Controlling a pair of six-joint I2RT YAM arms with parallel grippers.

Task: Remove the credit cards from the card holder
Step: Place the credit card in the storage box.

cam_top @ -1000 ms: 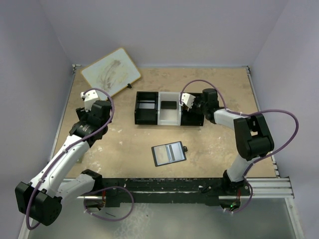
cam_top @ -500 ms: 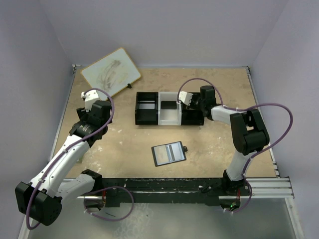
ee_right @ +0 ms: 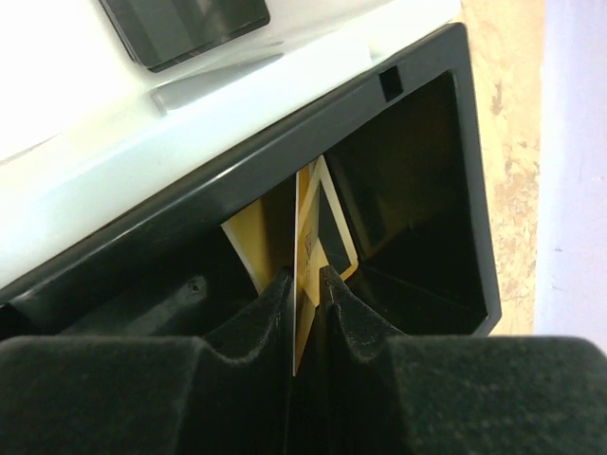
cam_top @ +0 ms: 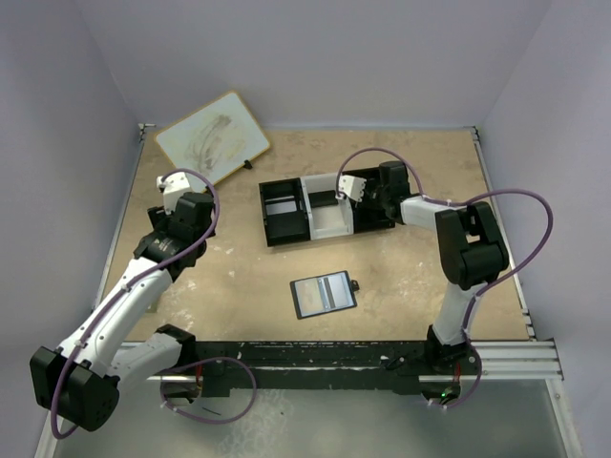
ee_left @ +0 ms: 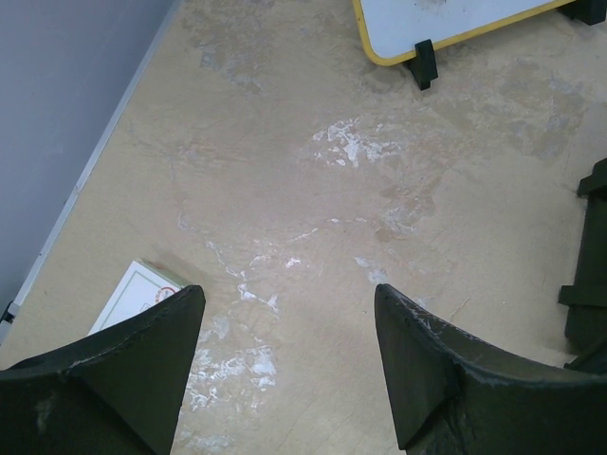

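Observation:
The card holder (cam_top: pixel 324 293) lies open and flat on the table near the front middle, pale grey-blue inside, with no gripper near it. A dark credit card (cam_top: pixel 326 198) lies in the white middle compartment of the three-compartment tray (cam_top: pixel 286 212); it also shows in the right wrist view (ee_right: pixel 185 24). My right gripper (cam_top: pixel 363 196) reaches into the tray's right black compartment (ee_right: pixel 417 190). In the right wrist view the gripper (ee_right: pixel 305 275) is slightly open around a yellow credit card (ee_right: pixel 308 223) standing on edge. My left gripper (ee_left: pixel 285 313) is open and empty above bare table at the left.
A small white-and-red box (ee_left: pixel 137 294) lies beside my left finger. A yellow-framed whiteboard (cam_top: pixel 212 136) stands at the back left, also in the left wrist view (ee_left: pixel 455 14). The tray sits slightly skewed. Walls enclose the table on three sides.
My right gripper has moved left and slightly back inside the tray's right compartment. The tray has turned and shifted with it. The left arm and the card holder have not moved.

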